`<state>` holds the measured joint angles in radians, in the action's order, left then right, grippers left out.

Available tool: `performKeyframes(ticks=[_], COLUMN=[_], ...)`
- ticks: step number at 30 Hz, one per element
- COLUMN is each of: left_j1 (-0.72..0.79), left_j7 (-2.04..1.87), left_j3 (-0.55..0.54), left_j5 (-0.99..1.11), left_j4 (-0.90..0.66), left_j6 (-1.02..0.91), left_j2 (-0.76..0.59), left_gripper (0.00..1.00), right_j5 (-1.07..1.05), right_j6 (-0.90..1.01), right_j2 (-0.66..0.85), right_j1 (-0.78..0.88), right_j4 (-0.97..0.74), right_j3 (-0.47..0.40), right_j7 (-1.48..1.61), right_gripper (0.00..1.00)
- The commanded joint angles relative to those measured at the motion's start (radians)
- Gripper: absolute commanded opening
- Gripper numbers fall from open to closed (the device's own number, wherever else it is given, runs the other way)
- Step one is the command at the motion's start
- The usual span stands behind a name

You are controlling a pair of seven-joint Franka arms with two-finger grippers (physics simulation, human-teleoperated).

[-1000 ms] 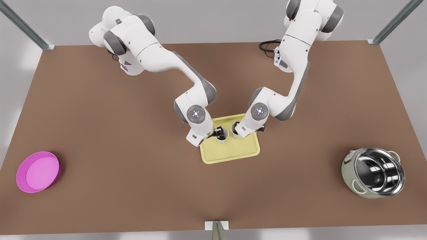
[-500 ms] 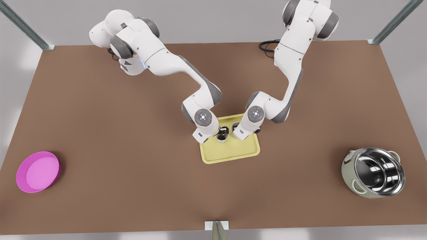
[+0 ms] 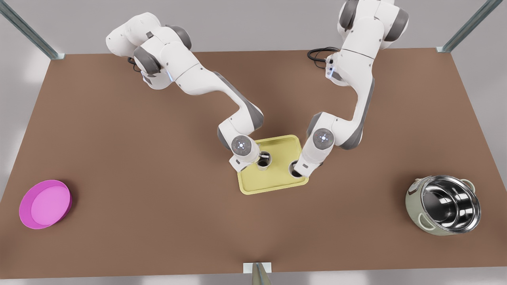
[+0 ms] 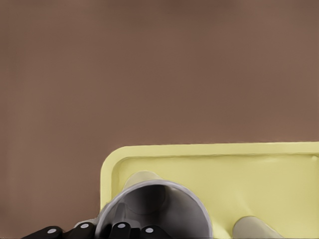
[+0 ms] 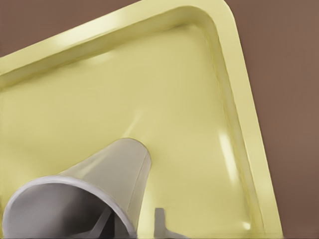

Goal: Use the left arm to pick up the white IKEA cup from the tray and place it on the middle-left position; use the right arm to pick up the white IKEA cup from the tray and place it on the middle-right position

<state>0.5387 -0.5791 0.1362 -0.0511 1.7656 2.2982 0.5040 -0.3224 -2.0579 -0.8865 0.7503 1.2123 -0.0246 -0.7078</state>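
No legible text, labels, brands or numbers on anything

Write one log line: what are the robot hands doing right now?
left hand: gripping first cup over tray | right hand: gripping second cup near tray corner

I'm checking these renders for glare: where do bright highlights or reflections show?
Front view: the steel pot mirrors its surroundings, and the brown table looks matte. Right wrist view: streaky highlights run down the tray beside the cup. Left wrist view: lighting is even, without glare.
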Motion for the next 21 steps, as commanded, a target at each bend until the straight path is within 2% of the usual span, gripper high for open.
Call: performKeyframes(ticks=[1,3,5,7,10,12,16,17,18,21], left_j1=[-0.057,-0.175,-0.293,-0.335,-0.379,-0.376,-0.373,-0.373,-0.371,-0.368], left_j7=[-0.007,0.021,0.215,0.317,0.394,0.393,0.387,0.395,0.397,0.395], left_j3=[0.059,0.059,0.059,0.059,0.057,0.056,0.054,0.054,0.054,0.052], left_j5=[-0.007,-0.075,-0.133,-0.132,-0.168,-0.167,-0.167,-0.165,-0.164,-0.161], left_j4=[-0.035,-0.080,-0.087,-0.118,-0.124,-0.152,-0.161,-0.161,-0.160,-0.161], left_j6=[-0.039,-0.039,-0.033,0.012,0.191,0.222,0.239,0.241,0.248,0.248], left_j2=[-0.001,0.010,0.024,0.087,0.179,0.199,0.218,0.220,0.220,0.226], left_gripper=[0.24,0.24,0.24,0.24,0.24,0.24,0.26,0.88,1.00,1.00], right_j5=[-0.037,-0.038,-0.038,-0.038,-0.037,-0.030,-0.024,-0.023,-0.023,0.017], right_j6=[-0.001,0.001,0.002,0.038,0.197,0.265,0.286,0.286,0.286,0.271], right_j2=[0.001,0.003,0.004,0.032,0.125,0.184,0.184,0.184,0.179,0.155], right_j1=[0.000,0.000,-0.002,-0.012,-0.077,-0.144,-0.272,-0.301,-0.328,-0.413], right_j4=[-0.002,-0.004,-0.004,-0.004,-0.004,-0.004,-0.020,-0.022,-0.022,-0.025], right_j3=[0.002,0.002,0.000,-0.005,-0.005,-0.006,-0.017,-0.014,-0.012,-0.023], right_j7=[-0.042,-0.039,-0.039,-0.036,0.014,0.128,0.455,0.533,0.596,0.806], right_gripper=[0.39,0.25,0.16,0.12,0.12,0.12,0.12,0.12,0.12,0.12])
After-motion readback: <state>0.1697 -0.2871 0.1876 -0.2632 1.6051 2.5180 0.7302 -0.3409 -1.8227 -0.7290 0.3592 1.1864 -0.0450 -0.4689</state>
